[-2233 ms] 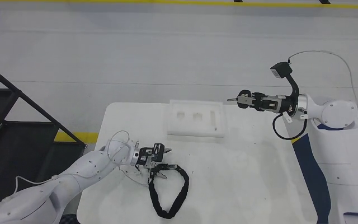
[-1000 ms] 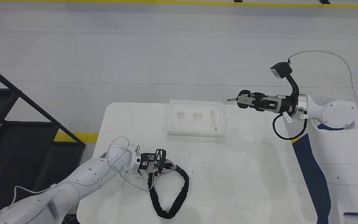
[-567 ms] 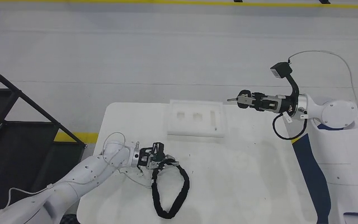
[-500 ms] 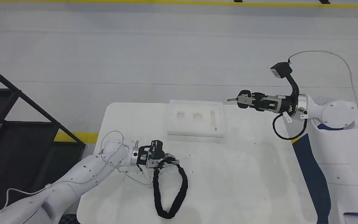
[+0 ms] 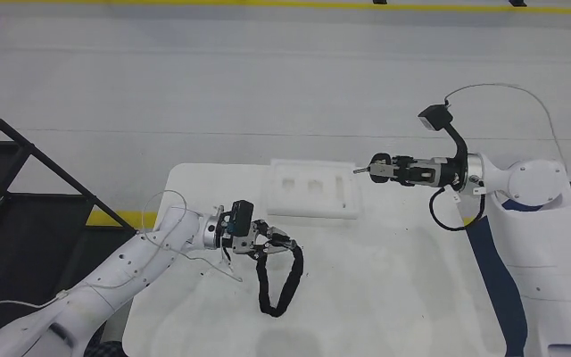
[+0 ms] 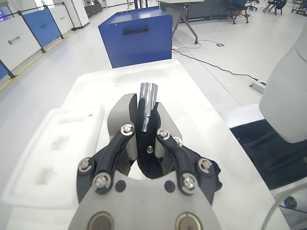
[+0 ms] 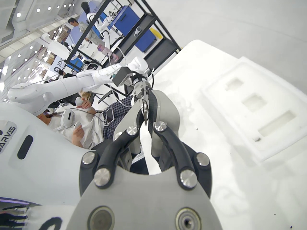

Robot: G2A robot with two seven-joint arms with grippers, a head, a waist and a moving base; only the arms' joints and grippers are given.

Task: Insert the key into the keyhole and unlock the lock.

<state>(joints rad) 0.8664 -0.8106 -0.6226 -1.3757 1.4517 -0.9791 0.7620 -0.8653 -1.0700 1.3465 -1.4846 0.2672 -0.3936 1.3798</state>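
Pale grey floor point(image 5: 268, 80) all round. White table point(image 5: 393, 286), foam tray point(image 5: 312, 189) at its twelve o'clock. At nine, the left gripper point(image 5: 268, 243) has its fingers clamped on the lock point(image 5: 297, 263), black cable looping toward six. At two, the right gripper point(image 5: 375, 168) pinches the key point(image 5: 359, 170).

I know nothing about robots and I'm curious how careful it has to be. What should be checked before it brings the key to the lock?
1. Key held: ok. The right hand is shut on the key.
2. Lock held: ok. The left hand is shut on the chrome barrel of the lock.
3. Key lined up with the barrel: not ok. The two hands are far apart.
4. Keyhole turned toward the key: cannot tell. The barrel's end face is hidden.
5. Cable out of the way: ok. The black cable loops off from the left hand, away from the key.
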